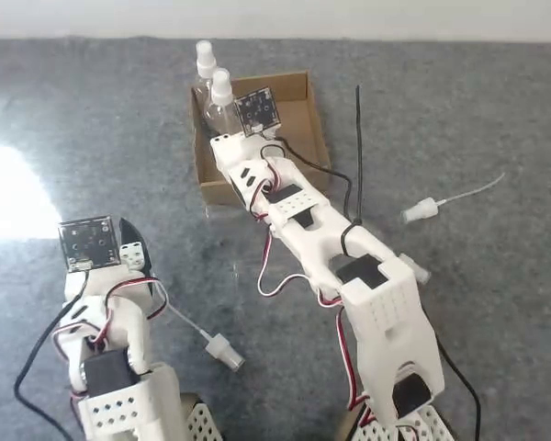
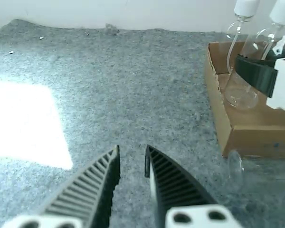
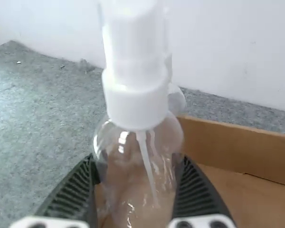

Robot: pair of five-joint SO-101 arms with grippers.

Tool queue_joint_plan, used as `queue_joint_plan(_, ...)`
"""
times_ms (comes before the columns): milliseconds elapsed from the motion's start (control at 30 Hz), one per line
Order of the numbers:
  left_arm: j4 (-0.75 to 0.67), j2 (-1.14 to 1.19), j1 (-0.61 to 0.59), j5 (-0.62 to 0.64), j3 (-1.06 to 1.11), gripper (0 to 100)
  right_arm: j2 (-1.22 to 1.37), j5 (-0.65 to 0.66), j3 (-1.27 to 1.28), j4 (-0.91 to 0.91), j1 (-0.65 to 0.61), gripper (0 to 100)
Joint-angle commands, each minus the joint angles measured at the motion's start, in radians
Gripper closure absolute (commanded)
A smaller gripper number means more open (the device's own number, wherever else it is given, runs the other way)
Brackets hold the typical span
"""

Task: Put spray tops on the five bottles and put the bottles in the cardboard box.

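Grey felt covers the table. Right claw (image 3: 138, 172) pinches an upright capped spray bottle (image 3: 133, 142) at a corner of the cardboard box (image 1: 298, 119), with a second capped bottle (image 1: 203, 69) just beyond it. Left claw (image 2: 132, 153) hangs slightly spread and holds nothing. A loose spray top (image 1: 225, 351) lies behind it.

Surface: grey speckled felt mat (image 1: 459, 110), edge to edge. Plain white wall (image 1: 349, 18) along the far edge at 12 o'clock. Blown-out patch of light (image 1: 9, 193) on the mat at 9 o'clock. A few pale lint specks (image 2: 42, 38) on the mat close to the wall.
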Motion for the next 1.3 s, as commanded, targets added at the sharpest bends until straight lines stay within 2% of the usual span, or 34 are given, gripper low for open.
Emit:
queue_joint_plan(0, -0.028, -0.015, -0.006, -0.006, -0.039, 92, -0.016, 0.017, -0.017, -0.031, -0.004, 99.1)
queue_joint_plan(567, -0.028, -0.015, -0.005, -0.008, -0.038, 92, 0.077, 0.018, -0.110, -0.024, -0.031, 98.8)
queue_joint_plan(733, -0.028, -0.015, -0.005, -0.009, -0.038, 92, 0.082, 0.112, -0.109, -0.024, -0.036, 98.7)
queue_joint_plan(833, -0.028, -0.015, -0.005, -0.009, -0.038, 92, 0.081, 0.112, -0.109, -0.024, -0.038, 98.6)
queue_joint_plan(1067, -0.028, -0.015, -0.005, -0.009, -0.038, 92, 0.085, 0.114, -0.104, -0.022, -0.036, 80.6)
queue_joint_plan(1267, -0.028, -0.015, -0.005, -0.009, -0.038, 92, 0.081, 0.114, -0.104, -0.022, -0.036, 79.5)
